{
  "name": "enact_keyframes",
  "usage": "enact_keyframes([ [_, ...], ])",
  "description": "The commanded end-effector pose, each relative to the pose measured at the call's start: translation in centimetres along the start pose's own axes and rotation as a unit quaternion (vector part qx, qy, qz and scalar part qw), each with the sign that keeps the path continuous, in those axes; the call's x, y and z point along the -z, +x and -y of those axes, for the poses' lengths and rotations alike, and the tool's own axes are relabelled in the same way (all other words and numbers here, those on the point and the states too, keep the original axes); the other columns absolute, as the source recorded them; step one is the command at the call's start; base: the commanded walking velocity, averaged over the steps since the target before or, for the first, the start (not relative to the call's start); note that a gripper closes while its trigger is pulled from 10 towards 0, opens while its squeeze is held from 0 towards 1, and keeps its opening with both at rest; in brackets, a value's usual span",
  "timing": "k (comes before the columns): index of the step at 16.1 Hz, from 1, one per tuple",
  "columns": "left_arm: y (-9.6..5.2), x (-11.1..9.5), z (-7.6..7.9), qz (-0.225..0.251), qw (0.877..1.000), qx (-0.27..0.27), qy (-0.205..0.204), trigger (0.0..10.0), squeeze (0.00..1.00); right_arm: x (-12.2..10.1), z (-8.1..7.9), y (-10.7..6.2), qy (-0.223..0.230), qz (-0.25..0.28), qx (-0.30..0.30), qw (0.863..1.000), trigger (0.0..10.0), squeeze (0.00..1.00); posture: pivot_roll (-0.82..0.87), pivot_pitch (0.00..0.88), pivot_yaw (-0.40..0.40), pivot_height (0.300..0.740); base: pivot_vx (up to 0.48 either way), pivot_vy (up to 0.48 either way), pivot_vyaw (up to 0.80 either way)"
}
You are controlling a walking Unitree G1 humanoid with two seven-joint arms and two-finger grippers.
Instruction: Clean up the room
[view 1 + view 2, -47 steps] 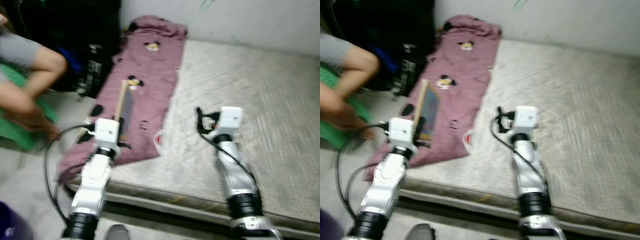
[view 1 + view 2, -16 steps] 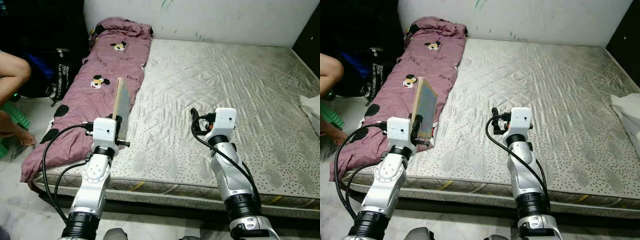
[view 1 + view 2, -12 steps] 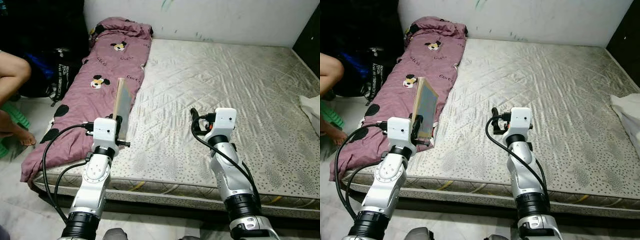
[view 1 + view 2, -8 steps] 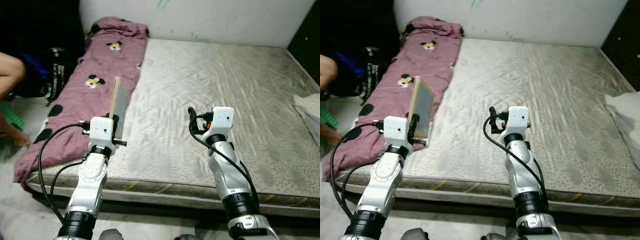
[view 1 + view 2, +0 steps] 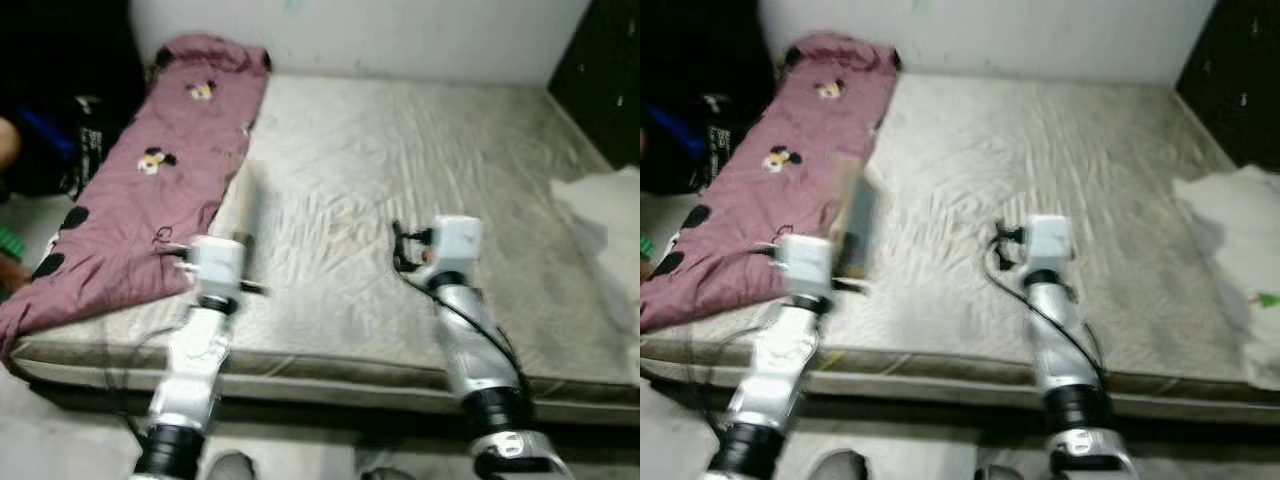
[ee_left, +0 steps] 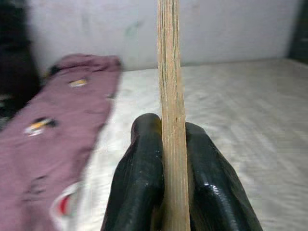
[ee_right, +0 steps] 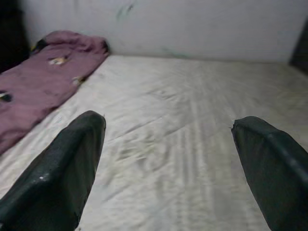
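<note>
Above mattress point(image 5: 400, 160), left tool point(image 6: 166, 144) clamping wooden board point(image 6: 169, 72)

This is a bedroom in a home: a wide bare mattress point(image 5: 400, 190) with a quilted grey cover lies low on the floor and reaches back to a plain pale wall point(image 5: 400, 35) at 12 o'clock. Along its edge at 10 o'clock lies a maroon blanket point(image 5: 130, 190) printed with cartoon mice, with dark bags point(image 5: 70, 130) piled beside it at 9 o'clock. A white pillow point(image 5: 1240, 270) rests at 3 o'clock.
</note>
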State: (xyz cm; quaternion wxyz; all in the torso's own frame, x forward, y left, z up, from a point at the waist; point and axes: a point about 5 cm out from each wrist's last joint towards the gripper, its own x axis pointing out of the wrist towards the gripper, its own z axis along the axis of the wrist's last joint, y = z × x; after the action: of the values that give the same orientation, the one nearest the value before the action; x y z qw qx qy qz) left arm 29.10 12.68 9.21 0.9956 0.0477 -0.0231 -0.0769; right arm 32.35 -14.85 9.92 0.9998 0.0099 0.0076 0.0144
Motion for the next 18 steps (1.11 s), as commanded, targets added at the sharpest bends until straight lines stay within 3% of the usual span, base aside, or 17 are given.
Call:
enact_keyframes([
  [1, 0.25, -1.06, -1.25, 0.026, 0.999, -0.019, 0.01, 10.0, 0.0, -0.33, -0.95, 0.22, 0.006, 0.007, -0.009, 1.0, 10.0, 0.0, 0.06, 0.0, -0.017, 0.74, 0.0, -0.364, 0.0],
  [5, 0.27, -1.1, -1.33, 0.027, 0.999, -0.021, 0.008, 10.0, 0.0, -0.22, -0.99, 0.19, 0.003, 0.006, -0.008, 1.0, 10.0, 0.0, 0.06, 0.0, -0.019, 0.74, 0.0, -0.367, 0.0],
  [18, 0.27, -1.28, -1.56, 0.037, 0.999, -0.024, -0.002, 10.0, 0.0, -0.15, -1.08, 0.24, 0.003, 0.005, -0.008, 1.0, 10.0, 0.0, 0.06, 0.0, -0.019, 0.74, 0.0, 0.0, 0.0],
])
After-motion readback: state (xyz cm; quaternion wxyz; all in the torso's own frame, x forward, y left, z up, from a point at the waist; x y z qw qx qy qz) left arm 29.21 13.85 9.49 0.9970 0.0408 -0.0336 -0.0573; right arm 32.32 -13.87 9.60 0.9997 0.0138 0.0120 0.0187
